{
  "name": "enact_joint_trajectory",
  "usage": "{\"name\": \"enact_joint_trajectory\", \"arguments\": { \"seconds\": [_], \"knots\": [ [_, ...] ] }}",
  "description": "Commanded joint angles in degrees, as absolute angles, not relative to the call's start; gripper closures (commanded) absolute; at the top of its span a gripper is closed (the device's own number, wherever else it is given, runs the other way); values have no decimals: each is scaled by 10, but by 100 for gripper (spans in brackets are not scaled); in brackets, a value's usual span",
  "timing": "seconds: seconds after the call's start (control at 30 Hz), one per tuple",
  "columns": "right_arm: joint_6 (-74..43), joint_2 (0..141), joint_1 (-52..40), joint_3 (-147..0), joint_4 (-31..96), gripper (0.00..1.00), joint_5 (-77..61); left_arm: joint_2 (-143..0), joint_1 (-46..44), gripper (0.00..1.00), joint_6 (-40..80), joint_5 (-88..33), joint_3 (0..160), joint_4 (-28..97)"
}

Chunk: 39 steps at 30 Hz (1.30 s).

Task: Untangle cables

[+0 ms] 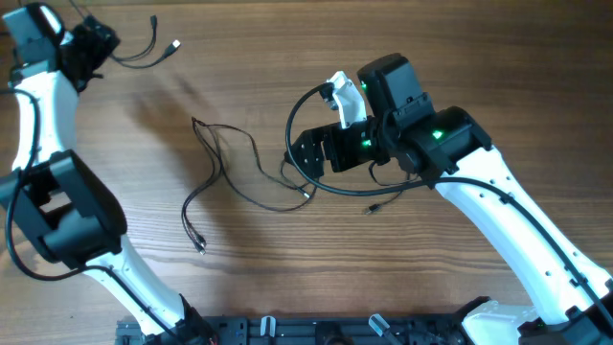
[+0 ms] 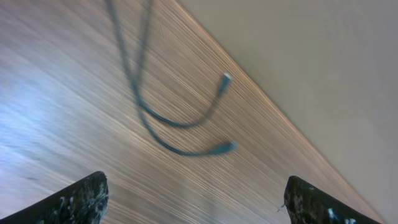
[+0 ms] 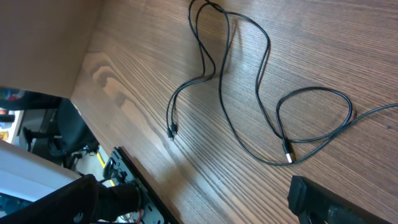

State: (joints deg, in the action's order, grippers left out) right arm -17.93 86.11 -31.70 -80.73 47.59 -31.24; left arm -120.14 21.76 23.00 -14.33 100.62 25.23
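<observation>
Base rail: black base rail [image 1: 287, 331] along the near edge of the wooden table [image 1: 460, 57], dead on 6 o'clock.

Tangled cables: the tangled cables [image 1: 213, 171] are thin black cords lying loose on the wood, a bit toward 9 o'clock from the table's centre. One strand trails to the near plug [image 1: 201, 247] at about 7 o'clock. The bunch's far tip is a sharp bend pointing to 11.

Crossings: in the right wrist view the strands [image 3: 222, 87] cross each other a few times, and one makes a closed loop. Honestly can't tell how many separate cords that is.

Right claw: the right claw [image 1: 302, 153] sits near the centre with its fingers aimed at 9 o'clock, just beside the tangle's 3 o'clock end. It's spread wide with nothing in it. Can't tell if it touches a cord.

Short cable: the short cable [image 1: 151, 56] lies well apart from the tangle, near the far edge at 11 o'clock. Its two strands run side by side, then bend apart, with both ends free.

Left claw: the left claw [image 1: 101, 46] is out in the far corner at 10 o'clock, just beside the short cable. The wrist view is blurry, but both fingertips [image 2: 81, 199] stand wide apart with bare wood between them, gripping nothing.
</observation>
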Motion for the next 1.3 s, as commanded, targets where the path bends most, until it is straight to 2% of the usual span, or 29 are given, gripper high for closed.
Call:
{"name": "enact_joint_trajectory", "arguments": {
  "seconds": [0.0,0.1,0.23,0.3,0.4,0.5,0.6,0.83,0.87,0.9,0.97,1.17,1.2,1.27],
  "knots": [
    [-182,869,-318,-809,476,0,-304,-1211,178,12,229,-154,1008,262],
    [-185,869,-318,-809,483,0,-278,-1206,148,11,230,-162,1008,342],
    [-223,869,-318,-809,508,0,-238,-1166,148,13,236,-241,1009,451],
    [-227,869,-318,-809,509,0,-238,-1108,146,13,240,-240,1009,549],
    [-254,869,-318,-809,506,0,-238,-1032,109,14,240,-195,1008,661],
    [-279,869,-318,-809,503,0,-240,-1037,49,12,249,-101,1003,723],
    [-335,869,-318,-809,524,0,-240,-1058,11,6,249,-93,956,714],
    [-334,869,-319,-809,540,0,-240,-1098,11,10,249,-93,900,602],
    [-334,869,-319,-809,539,0,-240,-1104,11,12,249,-93,900,596],
    [-334,869,-319,-809,538,0,-240,-1111,11,21,249,-93,899,592],
    [-334,869,-319,-809,536,0,-240,-1117,11,30,249,-93,900,587],
    [-330,869,-319,-809,536,0,-240,-1134,11,40,249,-93,899,585],
    [-330,869,-319,-809,537,0,-240,-1134,11,44,248,-93,899,579],
    [-330,869,-319,-809,537,0,-240,-1134,11,65,249,-93,899,565]
  ]
}}
